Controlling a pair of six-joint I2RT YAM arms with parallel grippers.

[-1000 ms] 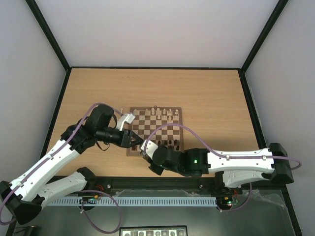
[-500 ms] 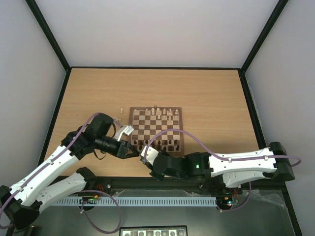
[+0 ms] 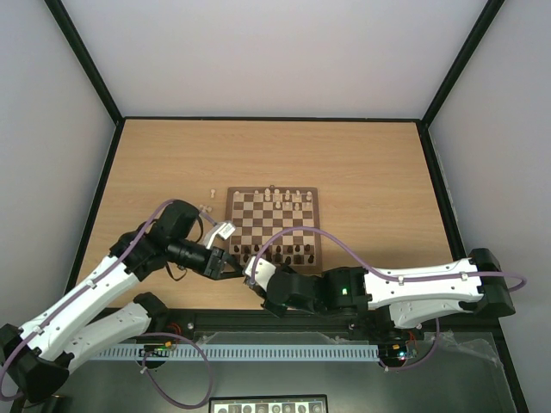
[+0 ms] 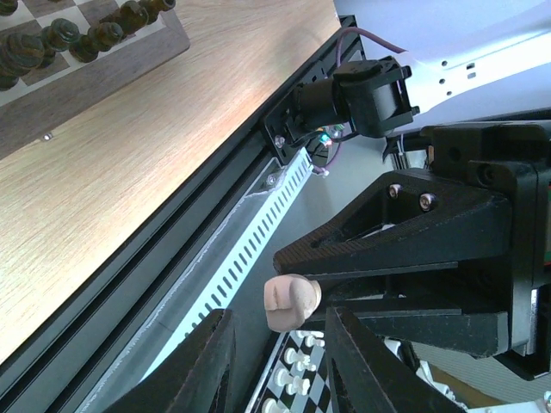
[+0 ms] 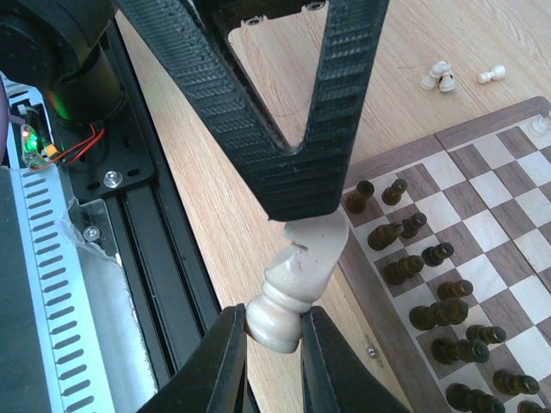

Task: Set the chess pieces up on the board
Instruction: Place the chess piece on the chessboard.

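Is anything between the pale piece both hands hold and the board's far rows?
Yes: the dark chessmen line the near rows of the board, directly between the held pale piece and the far side. Lifting it over them looks necessary.

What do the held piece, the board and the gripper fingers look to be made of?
Held piece: pale wood or plastic, hard to tell; smooth matt cream, turned base rings. Board: wood, light and dark checks with visible grain, satin border. Right gripper's fingers: black plastic, likely printed; fine layered ridges across the faces.
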